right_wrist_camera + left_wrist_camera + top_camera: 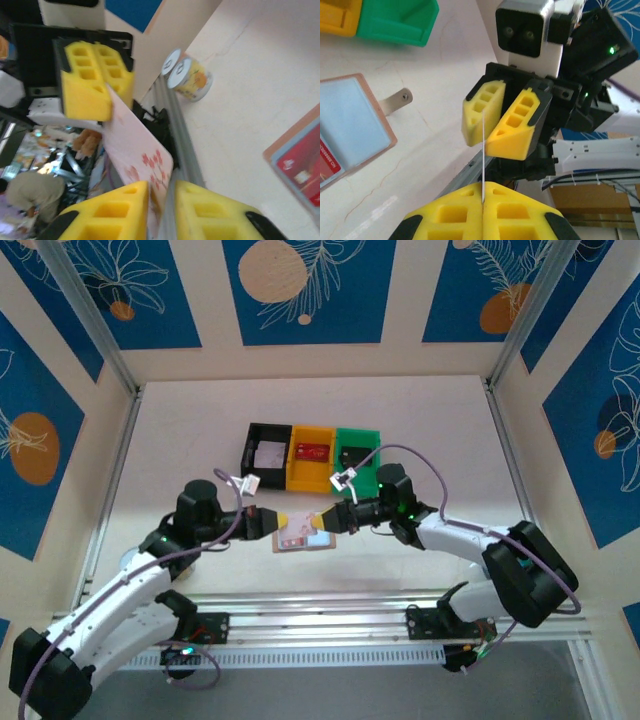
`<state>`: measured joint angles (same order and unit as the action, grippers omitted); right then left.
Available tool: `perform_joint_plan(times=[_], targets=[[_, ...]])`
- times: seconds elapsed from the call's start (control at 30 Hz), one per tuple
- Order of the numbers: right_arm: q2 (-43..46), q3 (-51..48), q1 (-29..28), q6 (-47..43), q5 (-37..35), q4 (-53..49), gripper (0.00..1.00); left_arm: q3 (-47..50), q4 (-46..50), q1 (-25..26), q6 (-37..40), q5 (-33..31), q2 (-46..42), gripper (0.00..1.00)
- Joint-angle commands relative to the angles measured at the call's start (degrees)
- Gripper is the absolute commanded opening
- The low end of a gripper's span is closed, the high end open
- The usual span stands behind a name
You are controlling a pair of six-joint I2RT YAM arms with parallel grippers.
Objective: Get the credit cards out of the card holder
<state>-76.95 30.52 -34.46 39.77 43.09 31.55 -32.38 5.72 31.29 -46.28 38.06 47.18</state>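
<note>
Aloft, left end effector (483, 194) pinching card (140, 145), right end effector (161, 187) spread around it.

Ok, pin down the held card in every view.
Top external: card at centre, just above the card holder.
Left wrist: edge-on white line, centre.
Right wrist: blossom-printed face, lower left of centre.
Shared landmark: the open card holder on the table.

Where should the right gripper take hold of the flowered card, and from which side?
At the end opposite the shut left gripper, coming end-on from the right. The flowered card is thin and flat, so the fingers should press its two broad faces.
</note>
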Motion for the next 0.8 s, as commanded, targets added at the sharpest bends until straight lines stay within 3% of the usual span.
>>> perform_joint_plan(times=[0.0,0.2,0.33,0.4,0.7,0.77], targets=[[3.0,0.7,0.5,-2.8,-5.8,-5.4,0.27,-7.1,11.4,-0.6,8.1,-2.7,2.4,0.0],[8.2,-2.0,1.8,-3.3,-14.7,-7.4,0.35,-20.5,27.5,-5.5,19.6,-4.7,11.2,0.0],[11.3,-3.1,2.1,-3.6,-18.7,-9.0,0.44,-28.1,32.9,-9.7,25.2,-6.1,17.1,0.0],[11.8,-3.2,2.2,-3.5,-19.7,-9.6,0.5,-30.7,33.8,-11.9,26.7,-6.9,19.5,0.0],[13.1,-3.5,2.6,-3.2,-21.9,-10.5,0.59,-37.0,32.3,-17.8,27.8,-11.4,30.1,0.0],[13.5,-3.8,2.6,-2.9,-22.9,-10.6,0.66,-38.8,32.2,-17.9,28.3,-13.1,32.6,0.0]])
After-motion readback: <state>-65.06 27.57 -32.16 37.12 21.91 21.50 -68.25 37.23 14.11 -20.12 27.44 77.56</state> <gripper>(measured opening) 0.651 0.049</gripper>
